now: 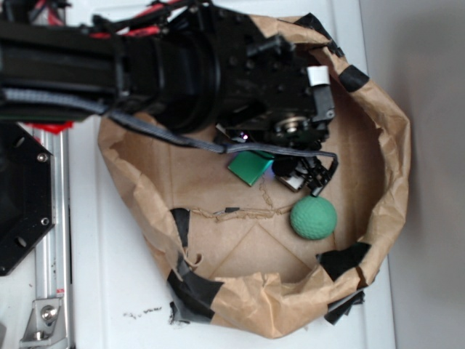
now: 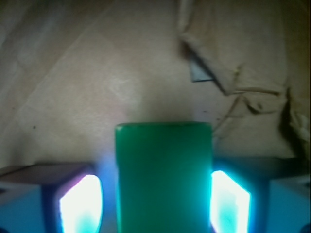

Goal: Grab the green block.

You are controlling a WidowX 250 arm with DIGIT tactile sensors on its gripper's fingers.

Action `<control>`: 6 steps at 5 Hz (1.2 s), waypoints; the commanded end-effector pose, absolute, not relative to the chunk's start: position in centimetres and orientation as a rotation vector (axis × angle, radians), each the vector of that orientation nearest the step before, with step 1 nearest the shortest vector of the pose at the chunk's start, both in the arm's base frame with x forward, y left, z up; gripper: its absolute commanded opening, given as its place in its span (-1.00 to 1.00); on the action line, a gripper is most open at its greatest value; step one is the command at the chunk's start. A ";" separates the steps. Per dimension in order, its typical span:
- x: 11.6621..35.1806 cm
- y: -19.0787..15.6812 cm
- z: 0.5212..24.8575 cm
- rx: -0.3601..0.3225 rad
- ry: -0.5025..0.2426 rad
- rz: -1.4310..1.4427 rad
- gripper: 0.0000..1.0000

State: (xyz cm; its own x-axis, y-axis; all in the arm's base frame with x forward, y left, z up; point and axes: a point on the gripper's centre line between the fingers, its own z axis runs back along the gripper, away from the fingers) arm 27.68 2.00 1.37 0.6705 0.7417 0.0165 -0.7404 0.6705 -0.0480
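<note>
- Green block [image 2: 163,177] sits between the two glowing fingers [image 2: 80,204] in the wrist view, its flat top facing the camera and its far edge lying straight across the brown paper floor.
- Each finger stands just beside a long side of the block; whether the pads press it I cannot tell.
- From the exterior view, the gripper [image 1: 280,169] reaches down inside a crumpled brown paper bag [image 1: 389,189] patched with black tape, with the block [image 1: 249,168] showing partly under the arm.
- A round dimpled green ball [image 1: 313,217] lies on the bag's floor, right of the block and apart from it.
</note>
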 end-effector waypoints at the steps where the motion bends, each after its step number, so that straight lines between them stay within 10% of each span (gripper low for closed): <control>1: 26.3 1.7 2.9 0.003 -0.067 0.704 -1.00; 4: 24.2 1.6 15.8 0.037 -0.448 0.087 -1.00; 6: 25.8 0.7 22.2 0.072 -0.350 -0.066 -1.00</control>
